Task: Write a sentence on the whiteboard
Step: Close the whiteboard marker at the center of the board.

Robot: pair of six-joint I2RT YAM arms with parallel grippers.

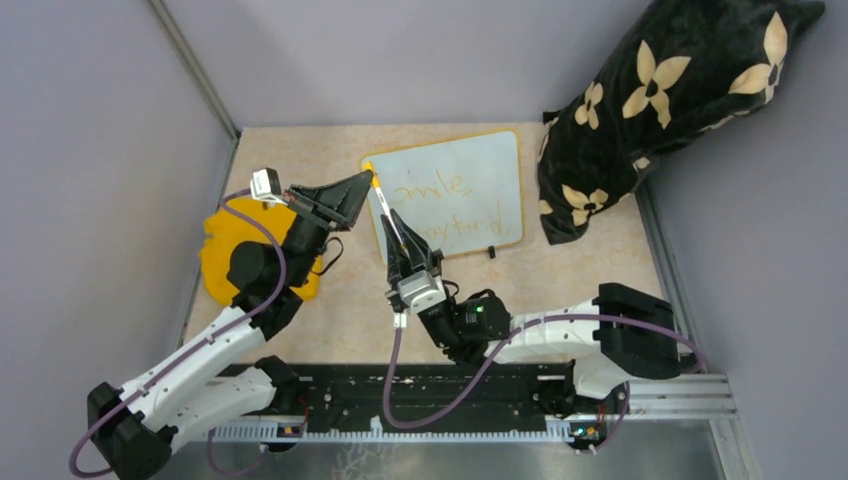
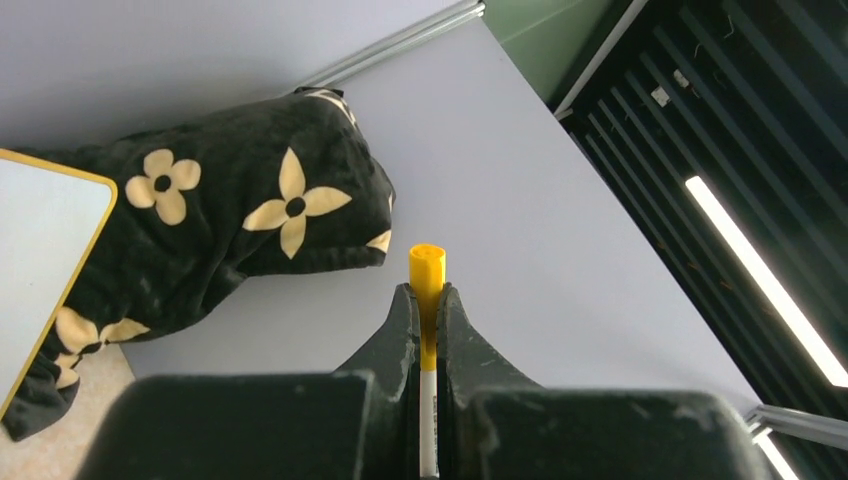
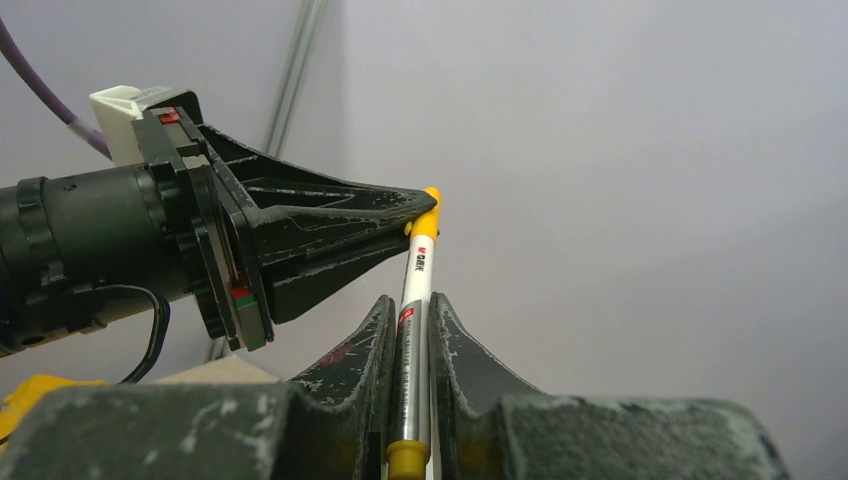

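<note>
By the left edge of the whiteboard [image 1: 495,160]: we hold one marker [image 1: 386,208] between both arms, its length running from near to far.
left gripper [image 1: 368,181]: our fingers are pressed tight together on the marker's yellow cap [image 2: 427,262]. The cap's end pokes out past the fingertips.
right gripper [image 1: 398,240]: our fingers stand nearly together, clamped on the marker's white barrel. The right wrist view shows the barrel's yellow tail end between them.
whiteboard: it lies on the far middle of the table [image 1: 560,285], a little askew to the table's edges. A yellow-orange rim runs round it, and one black foot shows at its near edge.
sentence [image 1: 447,205]: two faint orange-yellow handwritten lines on the board. We read roughly "smile" on the far line; the start of the near line is hidden behind the right gripper.
pillow [image 1: 660,100]: black with cream flowers, leaning in the far right corner, just beside the board's right edge.
cloth [image 1: 222,250]: yellow, flat on the left side of the table, partly under our left arm.
</note>
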